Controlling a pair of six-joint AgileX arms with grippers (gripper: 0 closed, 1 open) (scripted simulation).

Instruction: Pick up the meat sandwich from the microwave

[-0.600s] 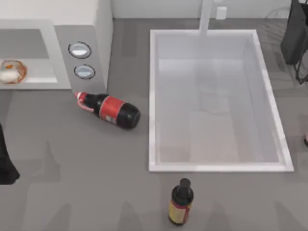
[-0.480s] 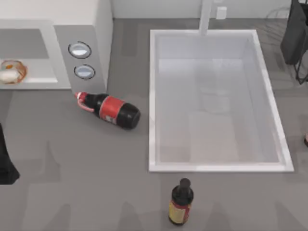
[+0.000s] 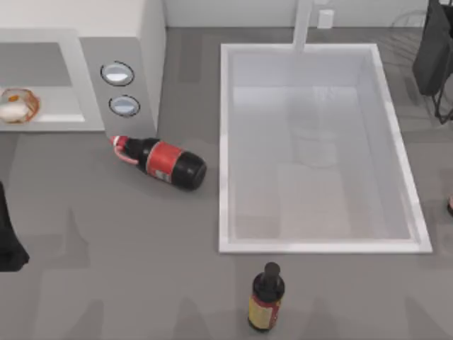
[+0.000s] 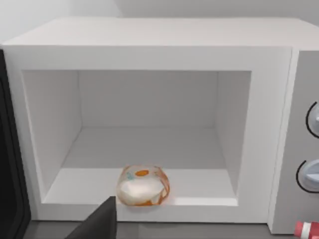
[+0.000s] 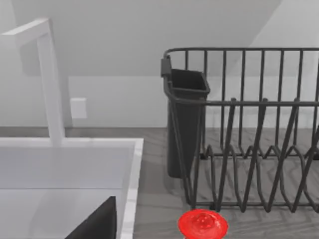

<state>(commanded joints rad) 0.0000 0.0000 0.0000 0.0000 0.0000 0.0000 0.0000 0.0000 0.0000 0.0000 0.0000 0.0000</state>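
- Fingers: one dark fingertip [image 4: 97,225] of the left gripper [image 4: 99,223] shows at the microwave's [image 4: 149,32] front sill. Whether the jaws stand wide or narrow cannot be told.
- Surface: a grey counter [image 3: 106,248] carries the microwave. A pale wall rises behind the microwave.
- Task item: the sandwich [image 4: 143,185] sits on the microwave's cavity floor, at the front edge and about midway across the cavity. It is free of any grip. The dark fingertip is just in front of it and apart from it.
- Microwave: the cavity stands open. A dark door [image 4: 7,174] hangs at its left side, and two knobs [image 3: 117,73] sit on the panel at its right side.
- Left arm [image 3: 7,244]: low over the counter in front of the middle of the microwave's cavity, with its wrist camera facing straight into the cavity.
- Right gripper [image 5: 97,224]: parked well away from the microwave, beyond the sink. Its finger spread cannot be told either.
- Other items:
  - A cola bottle [image 3: 166,161] lies on its side just in front of the microwave's knob panel, cap end nearest the panel.
  - A white sink [image 3: 223,142] with a tap [image 3: 303,25] lies to the microwave's right.
  - A small dark bottle [image 3: 267,297] stands upright well in front of the microwave, past the sink's near rim.
  - A wire rack [image 5: 249,134] holding a dark cup [image 5: 185,124], with a red cap [image 5: 203,224] before it, stands farthest from the microwave.
- Obstructions: the cola bottle lies clear of the cavity mouth.
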